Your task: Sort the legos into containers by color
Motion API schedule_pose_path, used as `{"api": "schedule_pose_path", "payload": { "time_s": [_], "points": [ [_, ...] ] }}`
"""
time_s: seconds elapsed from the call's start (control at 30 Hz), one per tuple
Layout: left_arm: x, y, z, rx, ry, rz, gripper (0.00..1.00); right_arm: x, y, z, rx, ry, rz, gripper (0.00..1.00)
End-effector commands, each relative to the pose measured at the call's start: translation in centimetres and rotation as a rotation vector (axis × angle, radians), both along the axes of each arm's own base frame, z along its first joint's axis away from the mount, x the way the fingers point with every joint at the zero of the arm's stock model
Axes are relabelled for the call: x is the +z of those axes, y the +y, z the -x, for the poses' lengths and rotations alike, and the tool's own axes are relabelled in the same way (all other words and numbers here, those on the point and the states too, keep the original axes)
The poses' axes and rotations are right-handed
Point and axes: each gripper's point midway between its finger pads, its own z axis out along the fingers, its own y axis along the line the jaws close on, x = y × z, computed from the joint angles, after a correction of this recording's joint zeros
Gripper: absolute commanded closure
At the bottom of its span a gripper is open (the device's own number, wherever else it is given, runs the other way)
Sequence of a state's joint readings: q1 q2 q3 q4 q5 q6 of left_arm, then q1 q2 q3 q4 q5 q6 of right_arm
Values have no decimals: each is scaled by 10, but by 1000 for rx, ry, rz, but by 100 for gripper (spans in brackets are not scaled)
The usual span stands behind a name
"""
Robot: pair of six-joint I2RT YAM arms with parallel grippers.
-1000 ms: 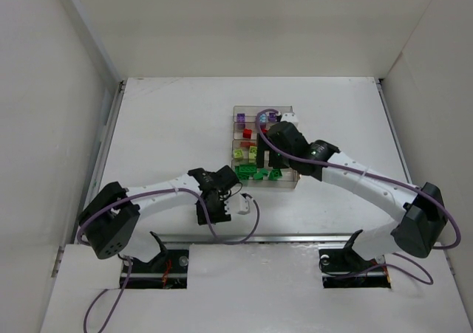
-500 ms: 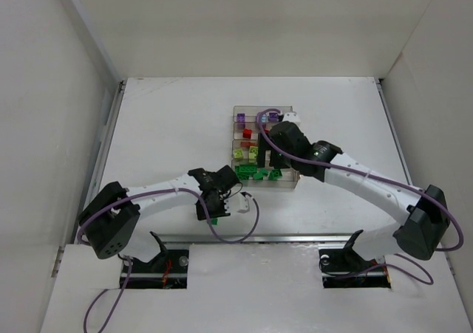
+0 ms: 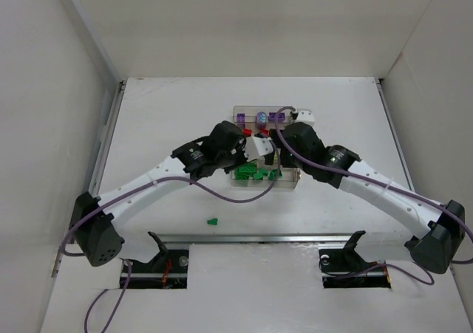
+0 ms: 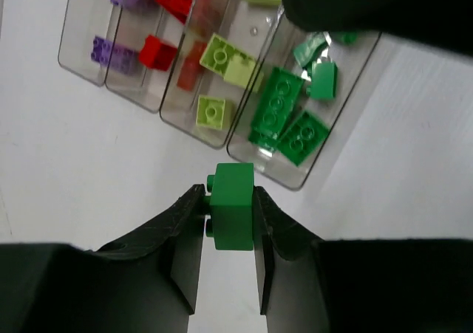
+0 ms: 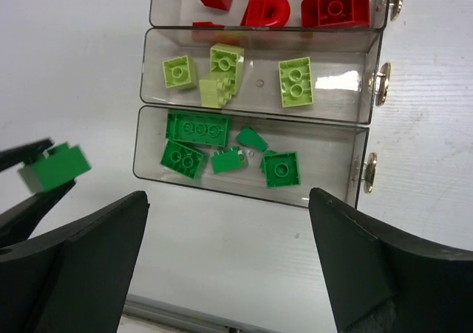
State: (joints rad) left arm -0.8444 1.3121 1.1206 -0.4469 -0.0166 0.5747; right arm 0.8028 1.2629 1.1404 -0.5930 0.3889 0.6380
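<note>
In the top view, a loose green brick [image 3: 212, 221] lies low and left of centre on the white table [image 3: 162, 126], near the front rail and well apart from everything else. Open table runs from it to the left rail. The left gripper [image 4: 229, 193] is clenched on a dark green brick [image 4: 231, 215], which hangs over bare table just short of the tray [image 4: 251, 34], opposite the end wall of the green compartment. In the tray, from left to right in the left wrist view, sit purple bricks [image 4: 111, 51], red bricks [image 4: 159, 52], lime bricks [image 4: 220, 52] and dark green bricks [image 4: 281, 108]. At the right, the right gripper [image 5: 228, 196] hangs spread wide and holding nothing above the tray's near long edge.
</note>
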Motion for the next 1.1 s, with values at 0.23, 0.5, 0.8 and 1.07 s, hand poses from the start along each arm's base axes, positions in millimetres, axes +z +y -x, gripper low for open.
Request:
{"api": "schedule_pose_path", "payload": {
  "time_s": [0.23,0.5,0.8,1.07],
  "points": [
    [-25,-43,-24,-85,49,30,91,15,-31,11,-97,-36,-19,6],
    [-17,-43,-25,-74,56,64,23,28,-48,17,-153,-78,-47,4],
    [53,-26,-52,181,-16,237,15,32,-53,17,-161,-84,-20,4],
    [115,132,-92,812,-128,503,15,16,6,36,237,-139,70,4]
  ]
}}
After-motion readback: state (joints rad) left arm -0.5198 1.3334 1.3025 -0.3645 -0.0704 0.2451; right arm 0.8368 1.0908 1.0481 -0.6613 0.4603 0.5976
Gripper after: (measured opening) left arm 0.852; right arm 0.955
